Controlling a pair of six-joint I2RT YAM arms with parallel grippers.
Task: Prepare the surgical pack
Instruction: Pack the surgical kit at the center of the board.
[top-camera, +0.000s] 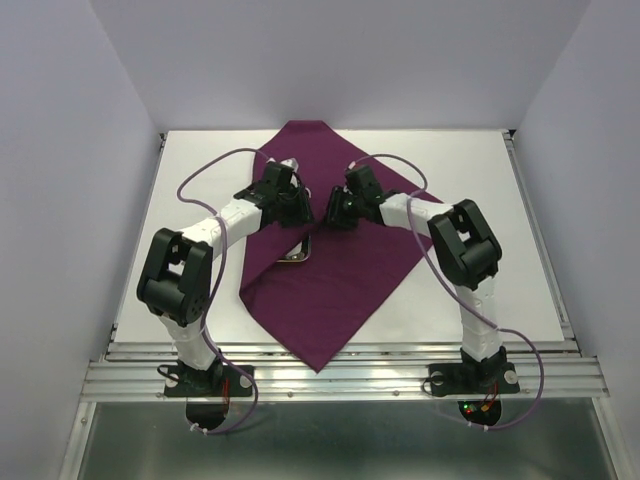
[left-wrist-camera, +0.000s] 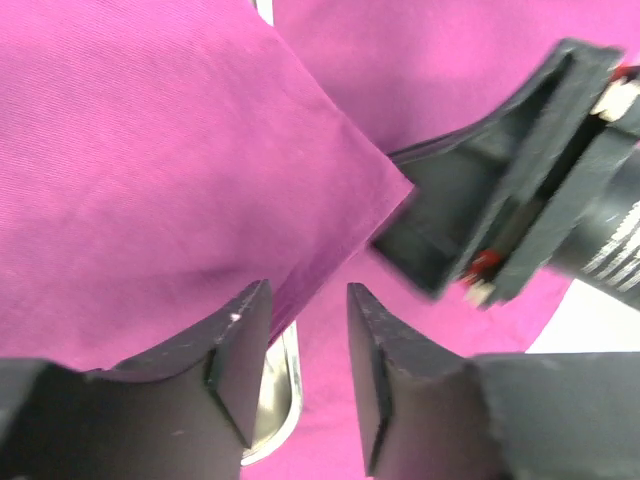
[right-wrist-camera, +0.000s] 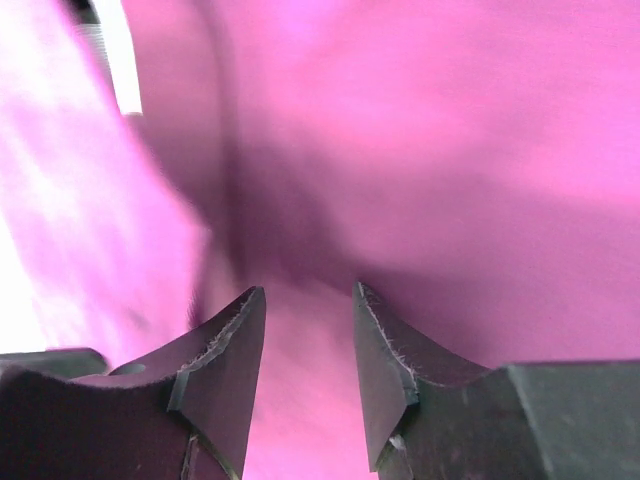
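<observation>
The surgical pack is a large deep-purple cloth lying as a diamond on the white table, with its left side folded inward as a flap. A steel tray peeks out from under that flap, its rim showing in the left wrist view. My left gripper hovers open over the flap's edge with nothing between its fingers. My right gripper faces it just to the right, open and empty above the cloth. The two grippers nearly meet over the cloth's middle.
The white table extends on both sides of the cloth. Purple cables loop from each arm. Grey walls enclose the left, right and back. A metal rail runs along the near edge.
</observation>
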